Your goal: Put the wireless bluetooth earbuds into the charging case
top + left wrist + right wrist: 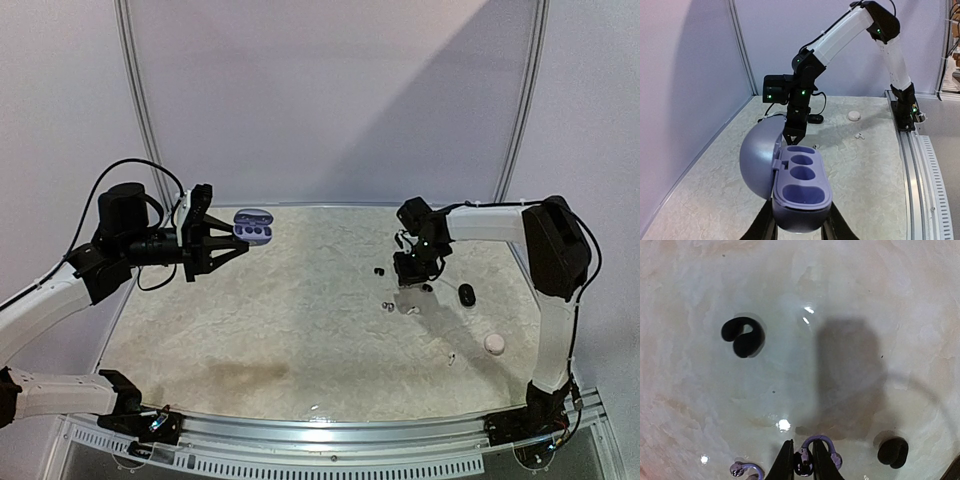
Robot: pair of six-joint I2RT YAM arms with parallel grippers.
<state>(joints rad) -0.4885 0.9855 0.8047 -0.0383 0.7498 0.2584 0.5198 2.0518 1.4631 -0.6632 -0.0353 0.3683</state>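
The charging case (253,226) is a purple pebble with its lid swung open and its wells empty. My left gripper (240,240) is shut on its base and holds it in the air at the far left; in the left wrist view the case (802,187) fills the foreground between my fingers (837,226). My right gripper (802,460) is down at the table right of centre, shut on the bead of a shiny purple clip-shaped earbud (820,439). A matching earbud (742,470) lies just left of it. Two black earbuds (743,336) (892,451) lie apart on the table.
A black case (466,294) lies right of my right gripper (412,285). A round white case (494,343) and a tiny white earbud (450,357) sit nearer the front right. White panels wall the table's back and sides.
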